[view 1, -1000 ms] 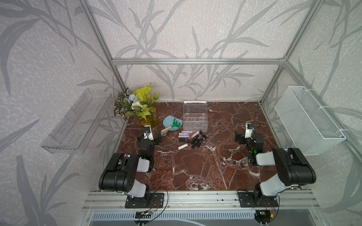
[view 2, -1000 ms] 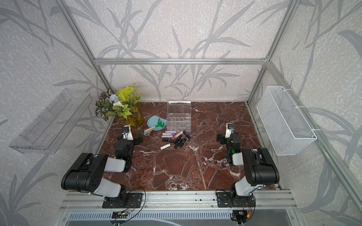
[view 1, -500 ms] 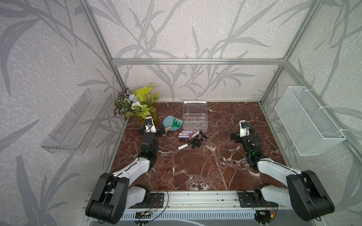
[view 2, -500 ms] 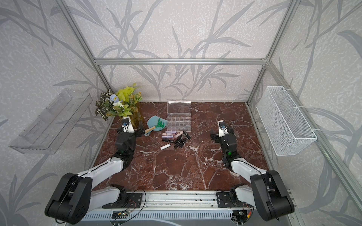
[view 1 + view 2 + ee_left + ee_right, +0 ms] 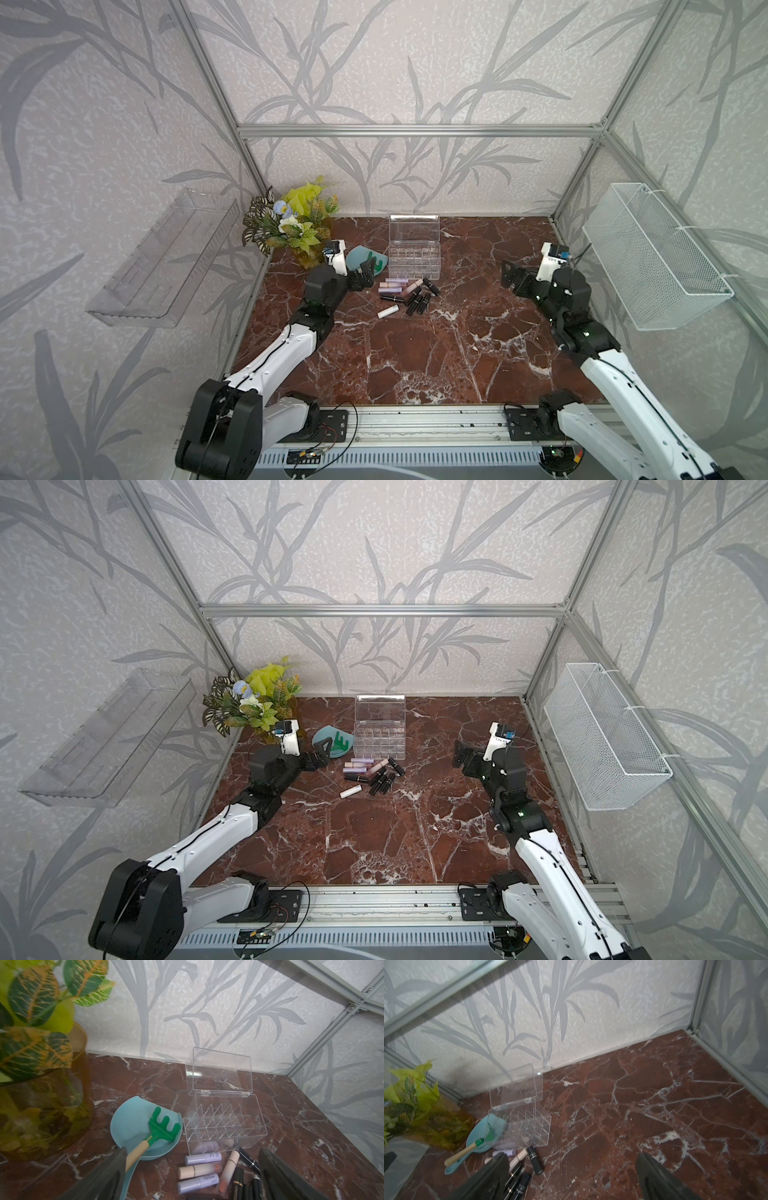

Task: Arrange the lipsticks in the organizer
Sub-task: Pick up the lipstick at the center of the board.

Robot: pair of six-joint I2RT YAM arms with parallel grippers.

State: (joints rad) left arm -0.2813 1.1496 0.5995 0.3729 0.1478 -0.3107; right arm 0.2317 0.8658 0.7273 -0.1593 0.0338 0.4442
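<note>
Left gripper [image 5: 365,274], right gripper [image 5: 510,277]: were held wide.
Black, lilac, pink lipstick tubes [image 5: 409,293]: were piled below clear gridded plastic organizer [image 5: 414,261], mid-frame.

This is a robot test cell in a laboratory, dressed as a domestic corner. An aluminium frame [image 5: 415,131] carries leaf-pattern wall panels [image 5: 415,62] around a marble-pattern tabletop [image 5: 415,353]. The left arm [image 5: 282,353] and right arm [image 5: 615,374] stand on a front rail [image 5: 424,424] with exposed wiring [image 5: 332,440]. A potted plant [image 5: 291,224], clear wall tray [image 5: 158,266] and wire basket [image 5: 656,257] supply the household decor.
</note>
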